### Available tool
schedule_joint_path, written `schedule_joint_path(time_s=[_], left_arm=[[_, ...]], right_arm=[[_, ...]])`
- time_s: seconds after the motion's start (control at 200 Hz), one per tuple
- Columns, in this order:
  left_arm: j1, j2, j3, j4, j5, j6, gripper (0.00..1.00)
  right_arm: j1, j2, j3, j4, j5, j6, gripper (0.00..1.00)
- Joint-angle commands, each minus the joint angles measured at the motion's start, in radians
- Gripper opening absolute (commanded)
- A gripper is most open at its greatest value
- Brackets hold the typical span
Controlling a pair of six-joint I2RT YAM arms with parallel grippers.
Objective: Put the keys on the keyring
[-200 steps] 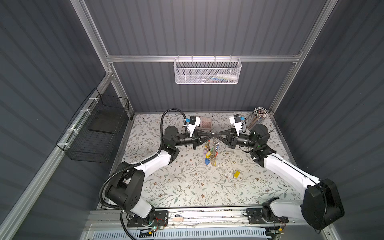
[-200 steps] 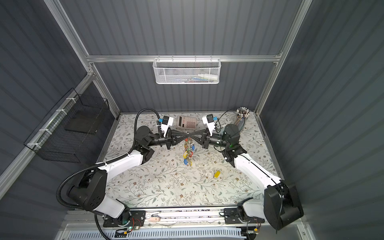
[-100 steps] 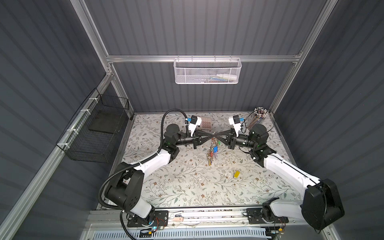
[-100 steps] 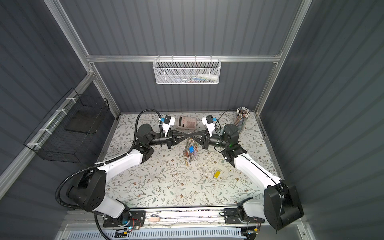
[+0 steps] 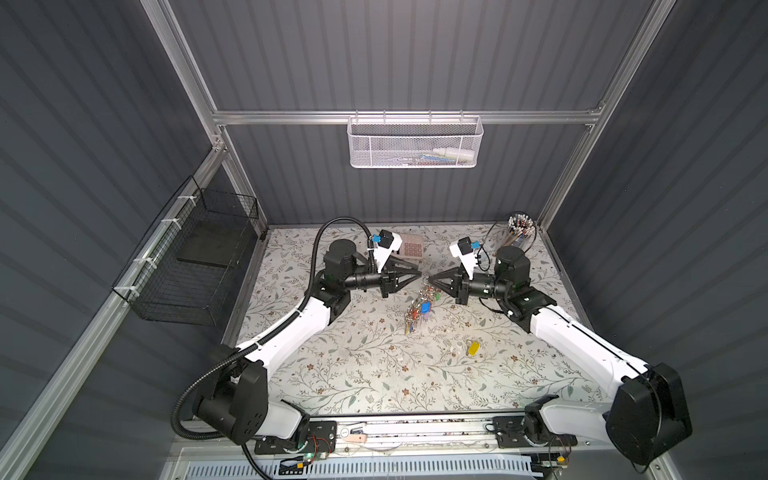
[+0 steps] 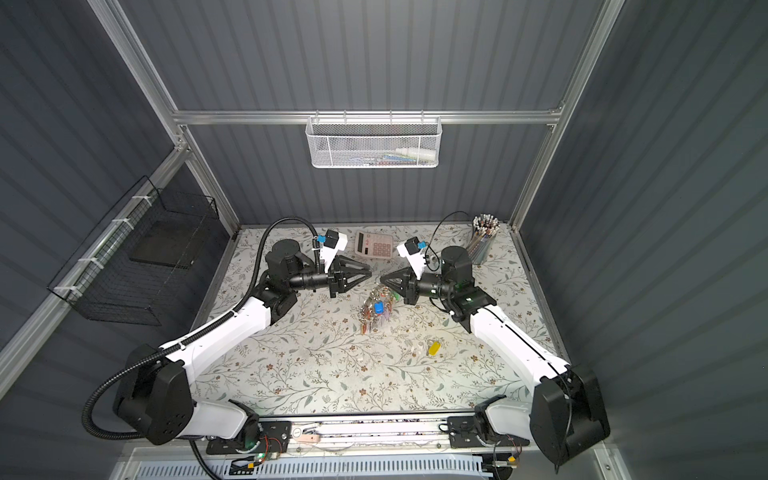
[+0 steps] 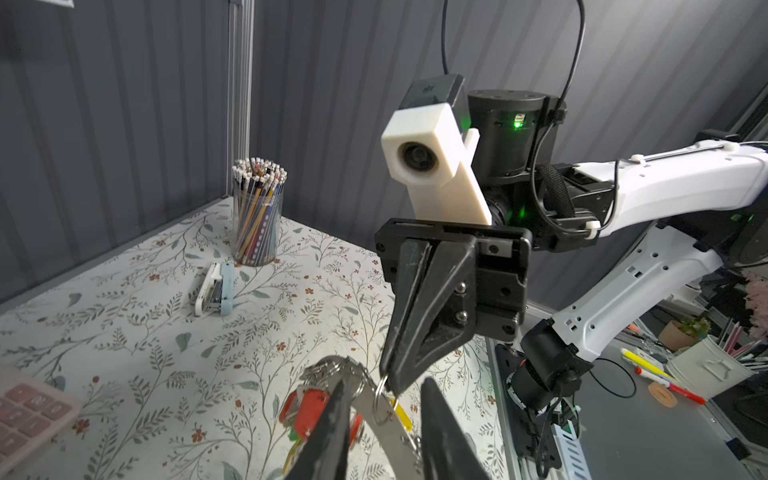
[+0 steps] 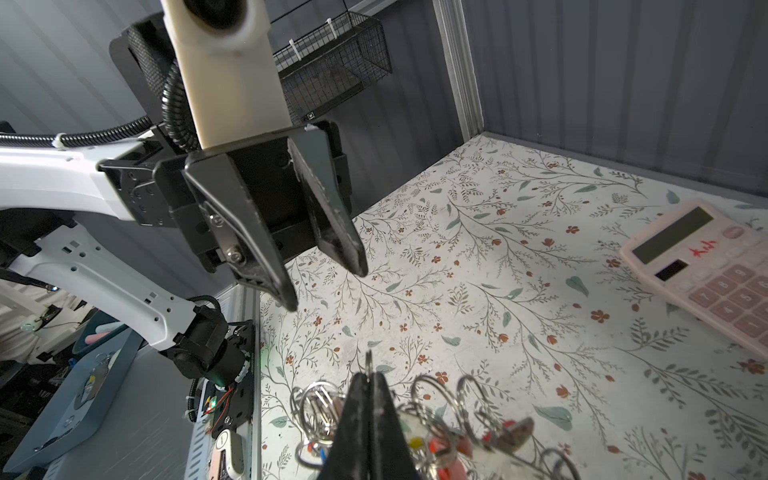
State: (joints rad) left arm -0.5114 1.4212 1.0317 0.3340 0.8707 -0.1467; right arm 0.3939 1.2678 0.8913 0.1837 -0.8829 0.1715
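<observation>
Starting at the front: the table [image 5: 374, 374] is covered in a pale cloth with a leafy, flowery print. The loose yellow-tagged key [image 5: 472, 348] lies flat on it, right of middle and well apart from everything else.

A bit further back, the keyring [image 5: 420, 305] hangs between the two arms with its keys [image 6: 376, 309] and coloured tags bunched below. I can't tell if the lowest ones touch the cloth. The right tool [image 7: 390, 384] is clenched on a small split ring [image 7: 381, 401] that's threaded on the flat keyring, pinched right at the tip. The left tool [image 8: 325, 286] faces it just beside, fingers spread and gripping nothing.

Behind them a pink calculator [image 6: 374, 245] lies near the back wall. A clear cup of pencils [image 6: 482, 237] stands in the far right corner, with a small white-and-blue stapler [image 7: 214, 289] near it.

The room is dark grey ribbed panels on an aluminium frame [image 5: 399, 117]. A white mesh basket [image 5: 415, 145] hangs from the back rail, and a black wire basket [image 5: 195, 266] hangs on the left wall.
</observation>
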Motion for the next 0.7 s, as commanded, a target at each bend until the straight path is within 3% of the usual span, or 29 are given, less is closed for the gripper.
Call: schedule_joint_path(time_s=[0.0,0.115,0.32,0.495,0.695], left_arm=[[0.012,-0.024,0.076,-0.203,0.018,0.16,0.36],[0.014,-0.015,0.143,-0.397,0.064,0.346,0.45],[0.015,0.068,0.302,-0.691,0.097,0.546,0.46],[0.014,0.153,0.434,-0.83,0.118,0.613,0.47],[0.014,0.198,0.489,-0.864,0.14,0.633,0.45]], right_arm=[[0.003,-0.04,0.069,-0.045,-0.009,-0.087,0.0],[0.003,-0.052,0.082,-0.084,-0.006,-0.126,0.0],[0.003,-0.05,0.088,-0.101,-0.026,-0.141,0.0],[0.003,-0.036,0.093,-0.092,-0.052,-0.129,0.0],[0.003,-0.034,0.093,-0.086,-0.066,-0.124,0.0]])
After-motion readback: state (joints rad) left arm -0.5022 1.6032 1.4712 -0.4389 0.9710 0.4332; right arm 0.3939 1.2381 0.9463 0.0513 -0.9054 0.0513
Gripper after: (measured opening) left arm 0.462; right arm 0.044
